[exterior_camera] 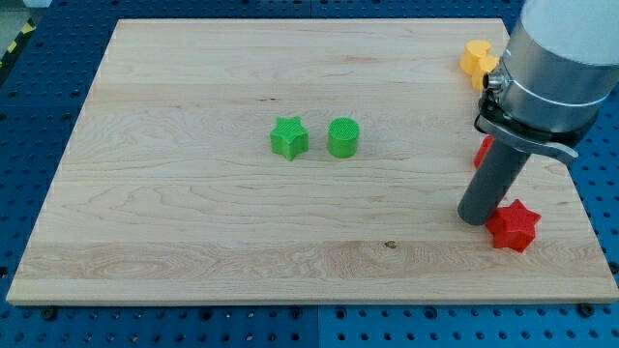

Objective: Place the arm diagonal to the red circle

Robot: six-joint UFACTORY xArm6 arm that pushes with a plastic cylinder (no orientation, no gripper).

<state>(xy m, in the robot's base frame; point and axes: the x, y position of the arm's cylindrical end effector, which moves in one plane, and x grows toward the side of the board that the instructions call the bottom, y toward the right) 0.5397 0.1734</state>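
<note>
my tip (476,217) sits touching red star (513,225), at its 9 o'clock. red circle (482,152) peeks out behind rod, 12 o'clock of tip. no pincer here. diagonal spot not reached yet.

Red circle (481,152): mostly hidden behind rod, only a red sliver shows at view's right, near board edge. My tip (474,218) sits well below it, w/ clear gap.

Lab bench: blue perforated base (58,58); wooden board (193,232).
</note>
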